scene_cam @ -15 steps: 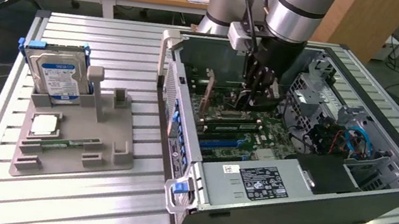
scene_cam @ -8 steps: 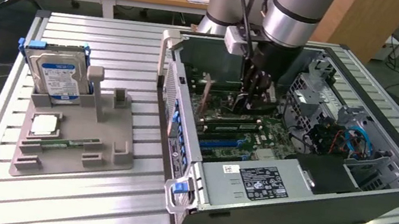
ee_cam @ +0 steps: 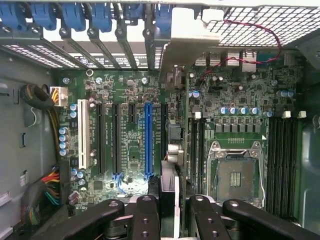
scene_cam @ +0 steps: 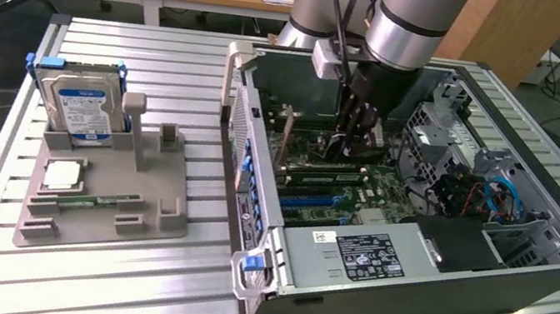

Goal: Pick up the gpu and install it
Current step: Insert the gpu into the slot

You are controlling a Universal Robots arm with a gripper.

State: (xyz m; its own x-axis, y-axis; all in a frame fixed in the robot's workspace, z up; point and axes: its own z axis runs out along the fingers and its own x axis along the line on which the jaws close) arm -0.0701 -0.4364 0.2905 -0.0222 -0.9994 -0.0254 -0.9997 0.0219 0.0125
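The end effector (ee_cam: 170,212) is clamped on the gpu (ee_cam: 170,184), which it holds edge-on inside the computer case (scene_cam: 531,273), just over the motherboard (ee_cam: 125,100) beside the blue slot (ee_cam: 148,140). Seating it well likely calls for an upright card, its edge parallel to the slot, and even downward pressure.

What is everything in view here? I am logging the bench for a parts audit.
table: one, silver slats, under everything.
computer case: one, black and grey, open, exterior view's right.
motherboard: one, green, inside the case.
power supply: one, grey, case's near corner.
holder: one, grey, exterior view's left.
hard drive: one, silver with blue label, upright in the holder.
memory stick: one, green, lying in the holder.
gpu: one, silver bracket, edge-on above the motherboard.
arm: one, silver and grey, reaching into the case; jaws shut on the gpu.
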